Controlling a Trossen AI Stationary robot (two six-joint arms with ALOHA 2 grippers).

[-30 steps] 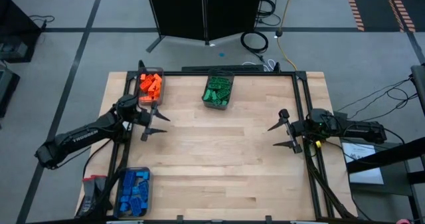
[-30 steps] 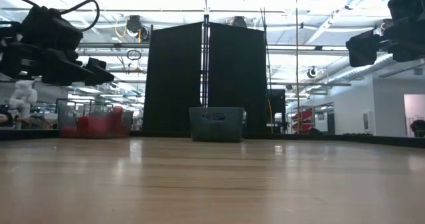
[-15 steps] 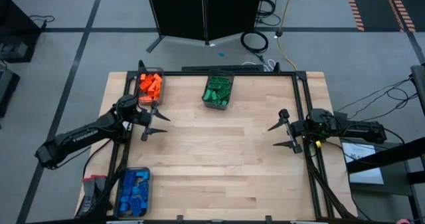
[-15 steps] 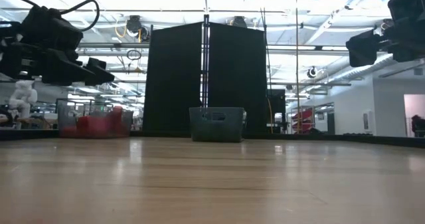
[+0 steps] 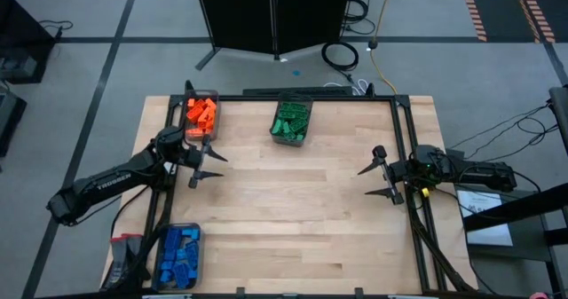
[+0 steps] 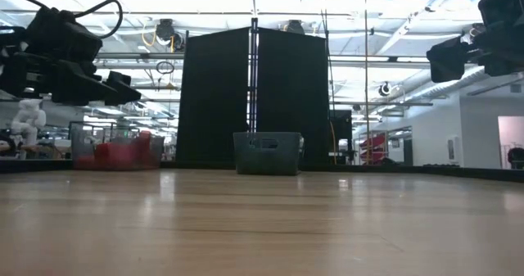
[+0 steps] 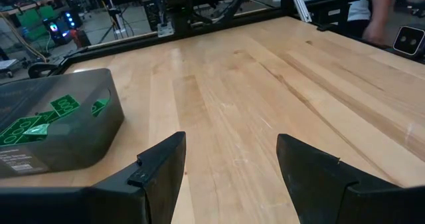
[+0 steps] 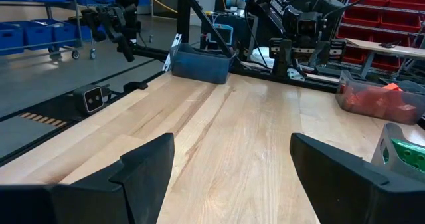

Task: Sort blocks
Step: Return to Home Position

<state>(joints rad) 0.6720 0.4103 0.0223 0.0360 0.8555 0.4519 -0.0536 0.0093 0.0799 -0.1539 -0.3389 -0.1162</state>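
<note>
1. The left gripper (image 5: 211,167) hovered above the left part of the wooden surface (image 5: 293,215), near the bin with the orange pieces. Its fingers (image 7: 159,174) were spread apart and held nothing; in the left wrist view only bare wood showed between them.
2. The right gripper (image 5: 364,183) hovered at the right side of the surface, well apart from the left gripper and pointing toward it. Its fingers (image 8: 143,167) were also wide apart and empty.
3. The orange blocks (image 5: 201,112) lay heaped in the corner bin (image 5: 216,120), a dark translucent box at the left end of the edge that faces the black panel (image 5: 271,15).
4. The green blocks (image 5: 291,121) lay in the middle bin (image 5: 311,129), which stood at the same edge, about halfway along it. The left wrist view showed some flat green pieces through its dark wall.
5. The blue blocks (image 5: 179,253) filled the near bin (image 5: 199,246), at the opposite left corner of the surface, beside the base of the left arm.
6. Every block that I could see was inside one of these three bins.
7. In the low view both grippers hung high above the wood, one at each side of the picture. The corner bin and the middle bin stood at the far edge in front of the black panel.
</note>
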